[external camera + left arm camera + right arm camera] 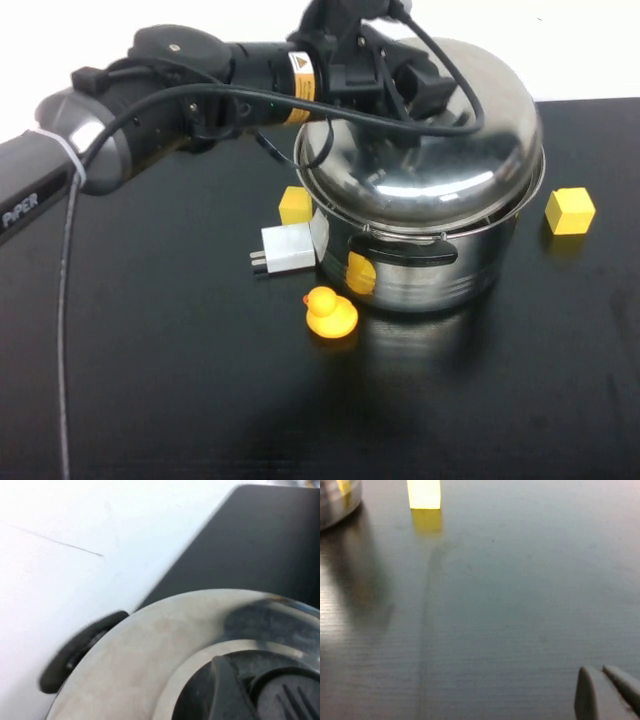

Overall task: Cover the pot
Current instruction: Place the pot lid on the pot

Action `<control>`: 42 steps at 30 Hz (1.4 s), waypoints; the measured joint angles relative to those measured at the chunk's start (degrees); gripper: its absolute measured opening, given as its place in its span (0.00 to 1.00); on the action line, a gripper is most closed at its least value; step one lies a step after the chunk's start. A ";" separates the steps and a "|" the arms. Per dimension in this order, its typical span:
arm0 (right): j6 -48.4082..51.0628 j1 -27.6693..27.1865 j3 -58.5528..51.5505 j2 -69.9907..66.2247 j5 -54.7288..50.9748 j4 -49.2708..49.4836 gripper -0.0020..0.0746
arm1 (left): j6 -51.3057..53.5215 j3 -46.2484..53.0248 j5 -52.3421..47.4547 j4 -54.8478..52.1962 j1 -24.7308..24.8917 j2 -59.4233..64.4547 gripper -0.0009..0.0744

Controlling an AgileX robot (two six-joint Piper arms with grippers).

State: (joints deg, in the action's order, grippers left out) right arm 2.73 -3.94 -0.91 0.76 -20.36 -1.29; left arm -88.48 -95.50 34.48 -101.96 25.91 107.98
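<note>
The pot [440,275], large and shiny steel with a black loop handle [405,250] facing me, stands at the table's middle back. The domed steel lid [440,150] is held just above its rim, slightly tilted. My left gripper [415,85] reaches over from the left and is shut on the lid's black knob. In the left wrist view, a black finger [225,690] sits against the knob [287,695] on the lid's dome [140,655], and one pot handle [75,650] pokes out beneath. My right gripper [602,680] is shut and empty low over bare table, out of the high view.
A yellow cube [295,204], a white plug adapter [285,248] and a yellow rubber duck [330,312] lie close to the pot's left front. Another yellow cube [569,210] sits to its right, also in the right wrist view [424,493].
</note>
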 joint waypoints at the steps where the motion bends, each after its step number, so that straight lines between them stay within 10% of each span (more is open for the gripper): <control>1: 0.00 0.00 0.00 0.00 0.00 0.00 0.02 | 0.06 0.00 -0.69 0.00 0.00 -0.41 0.43; 19: 0.00 0.00 0.00 0.00 0.00 0.00 0.02 | -8.88 0.00 -3.41 0.00 0.00 -6.64 0.43; 37: 0.00 0.00 0.00 0.00 0.00 0.00 0.02 | 2.08 0.14 -40.70 2.68 3.56 -11.27 0.43; 42: 0.00 0.00 0.00 0.00 0.00 0.00 0.02 | 20.43 0.14 -56.36 20.21 7.48 -11.74 0.43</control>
State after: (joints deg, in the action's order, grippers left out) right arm 2.73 -3.94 -0.91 0.76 -20.36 -1.29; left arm -68.05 -95.36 -21.88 -81.75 33.39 96.24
